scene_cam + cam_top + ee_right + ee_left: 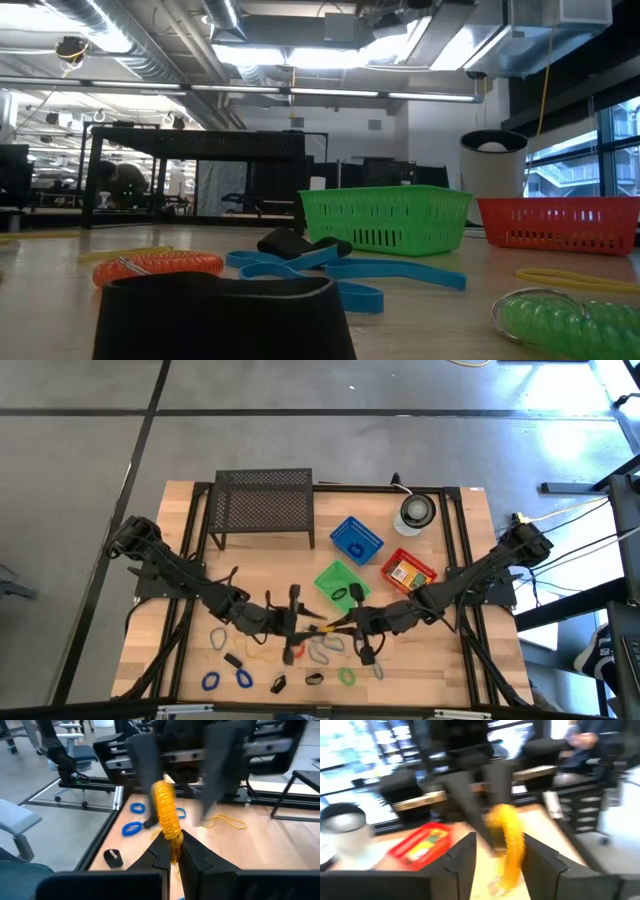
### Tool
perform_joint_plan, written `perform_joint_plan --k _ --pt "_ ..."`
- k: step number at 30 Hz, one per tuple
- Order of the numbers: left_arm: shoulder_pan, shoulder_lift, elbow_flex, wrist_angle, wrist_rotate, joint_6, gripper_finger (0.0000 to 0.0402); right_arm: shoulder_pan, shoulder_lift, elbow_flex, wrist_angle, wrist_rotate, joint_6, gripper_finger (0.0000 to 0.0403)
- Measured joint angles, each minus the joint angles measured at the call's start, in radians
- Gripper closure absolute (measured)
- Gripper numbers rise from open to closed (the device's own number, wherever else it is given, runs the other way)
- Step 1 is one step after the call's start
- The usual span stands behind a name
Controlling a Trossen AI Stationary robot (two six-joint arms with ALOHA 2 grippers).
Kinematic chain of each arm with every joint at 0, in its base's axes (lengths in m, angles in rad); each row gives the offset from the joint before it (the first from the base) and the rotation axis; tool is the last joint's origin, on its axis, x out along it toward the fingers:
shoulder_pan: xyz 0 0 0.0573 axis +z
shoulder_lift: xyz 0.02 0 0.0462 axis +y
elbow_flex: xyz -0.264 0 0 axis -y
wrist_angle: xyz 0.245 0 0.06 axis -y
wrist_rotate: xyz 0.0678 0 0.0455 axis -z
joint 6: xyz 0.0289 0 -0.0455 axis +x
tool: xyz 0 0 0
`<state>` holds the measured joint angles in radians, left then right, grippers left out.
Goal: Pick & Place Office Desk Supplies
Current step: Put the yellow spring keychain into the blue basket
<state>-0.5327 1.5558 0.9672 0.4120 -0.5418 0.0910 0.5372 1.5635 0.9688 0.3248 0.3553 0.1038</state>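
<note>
Yellow-orange spiral coil (166,815): a springy, stretchy loop, carried in the air between the two grippers above the front middle of the wooden tabletop (470,580), over the scatter of loose supplies.

Right gripper (172,851): fingers pinched together on one end of the coil, seen plainly in the right wrist view.

Left gripper (499,865): fingers standing apart on either side of the coil's other end, so the coil lies in the gap without an evident squeeze. Whether either pad touches it cannot be told.

Containers: green basket (341,586) near the tabletop's middle, blue basket (356,539) behind it, red basket (407,571) toward the right edge, already holding packets. Black mesh rack (263,507) at the back edge; a round white and grey object (416,510) at the back right.

Loose stock along the front edge: blue loops (228,679) near the front left corner, a green loop (346,676), grey loops (322,650), small black clips (279,683).

Hazards, as judged:
- The grip is on one end only; a springy coil may whip or sag once free of the left fingers and work out of the pinch.
- The hanging end could snag on a left finger and stretch as the arms part.
- A drop would land among the unsorted loops.
- The arms are nose to nose, so a crossing path risks contact.
</note>
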Motion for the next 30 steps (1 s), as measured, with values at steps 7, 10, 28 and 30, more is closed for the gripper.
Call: perform_joint_plan --k 7,10,28,30 --pt "-0.010 0.000 0.000 -0.018 -0.225 -0.026 0.0234 -0.025 -0.015 0.000 -0.162 0.149 0.132 0.0379" --pt "-0.003 -0.001 0.000 -0.053 -0.257 -0.078 0.0233 -0.051 -0.020 0.000 -0.243 0.199 0.208 0.0377" --pt "0.012 -0.001 0.000 -0.155 -0.251 -0.175 0.0233 -0.455 -0.025 0.000 -0.758 0.300 0.613 0.0378" --pt "0.011 -0.001 0.000 -0.159 -0.251 -0.175 0.0233 -0.487 -0.004 0.000 -0.760 0.275 0.650 0.0378"
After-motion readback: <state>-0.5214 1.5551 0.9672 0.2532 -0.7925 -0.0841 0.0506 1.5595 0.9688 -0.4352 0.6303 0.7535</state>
